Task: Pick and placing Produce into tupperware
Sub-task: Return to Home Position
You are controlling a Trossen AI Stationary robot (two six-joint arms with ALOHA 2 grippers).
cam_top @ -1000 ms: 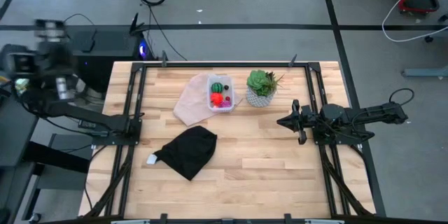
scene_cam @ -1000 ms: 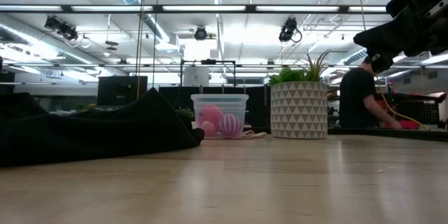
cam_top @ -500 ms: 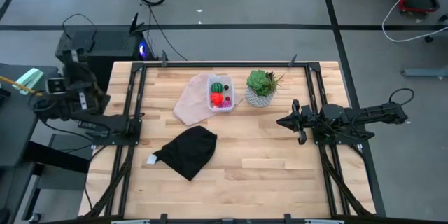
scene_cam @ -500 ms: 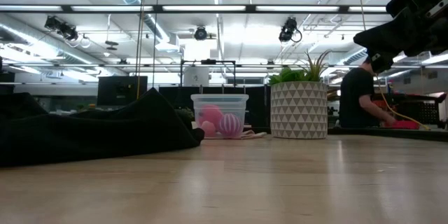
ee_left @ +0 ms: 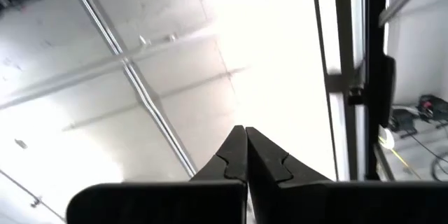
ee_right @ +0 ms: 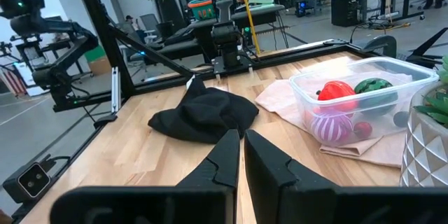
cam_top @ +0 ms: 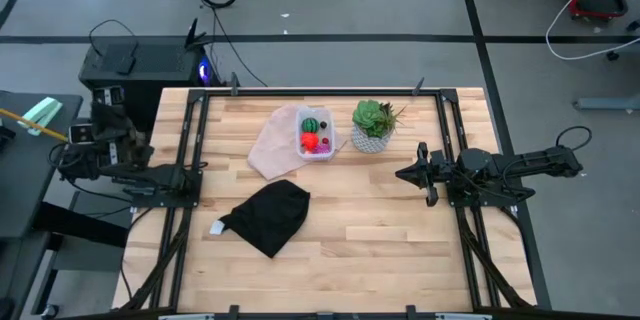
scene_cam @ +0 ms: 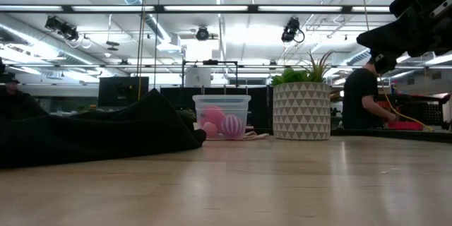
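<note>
The tupperware (cam_top: 315, 134) stands at the far middle of the worktop (cam_top: 380, 235), resting on the edge of a pale pinkish sheet (cam_top: 270, 147). It holds the produce: a green striped ball (cam_top: 312, 124), a red-orange piece (cam_top: 308, 141), and, seen in the right wrist view, a magenta-purple striped ball (ee_right: 330, 127) and a small red bit (ee_right: 362, 130). A potted succulent (cam_top: 373, 125) stands just beside the tub, on the side nearer the right end effector (cam_top: 402, 172). That end effector hovers over the worktop's right part, apart from the tub and pointing toward the middle, its fingers drawn together to a thin slit and holding nothing. The left end effector (ee_left: 246, 136) sits folded beyond the worktop's left edge, well apart from the tub, aimed up at the ceiling with its fingers pressed closed and empty. A black cloth (cam_top: 270, 215) lies nearer the front.
</note>
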